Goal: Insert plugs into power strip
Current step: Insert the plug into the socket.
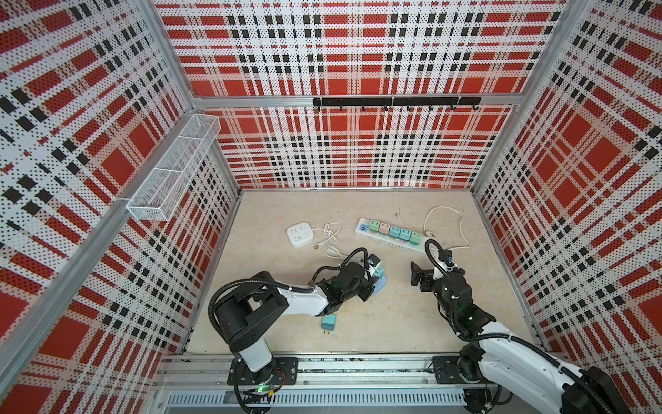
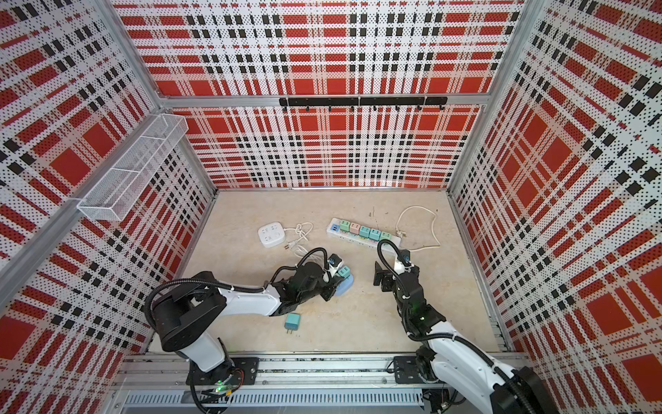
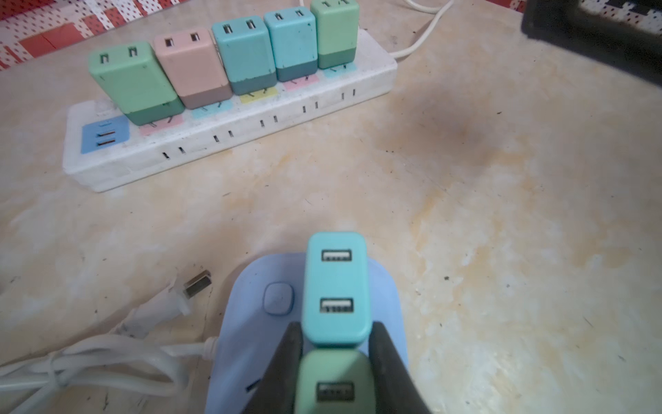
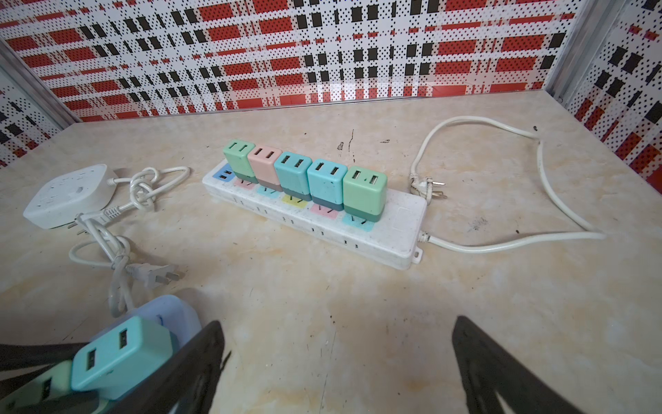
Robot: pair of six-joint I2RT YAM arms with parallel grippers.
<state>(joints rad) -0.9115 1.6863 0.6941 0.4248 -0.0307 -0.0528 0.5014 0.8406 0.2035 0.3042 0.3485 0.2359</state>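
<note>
My left gripper [image 3: 335, 326] is shut on a mint green plug [image 3: 335, 383] standing on a pale blue power strip [image 3: 247, 344]. A teal plug [image 3: 335, 286] stands in that strip just ahead of the green one. Both top views show this gripper [image 1: 378, 275] low over the blue strip [image 2: 345, 286]. The long white power strip [image 1: 390, 244] holds a row of several plugs [image 4: 297, 175] in green, pink and teal. One loose teal plug [image 1: 328, 323] lies on its side near the left arm. My right gripper [image 4: 336, 320] is open and empty above bare table, short of the white strip.
A square white power strip [image 1: 300, 233] with a knotted cord [image 1: 331, 231] lies at the back left. The long strip's cord [image 1: 447, 215] loops at the back right. A loose wall plug [image 3: 195, 285] lies beside the blue strip. Patterned walls enclose the table.
</note>
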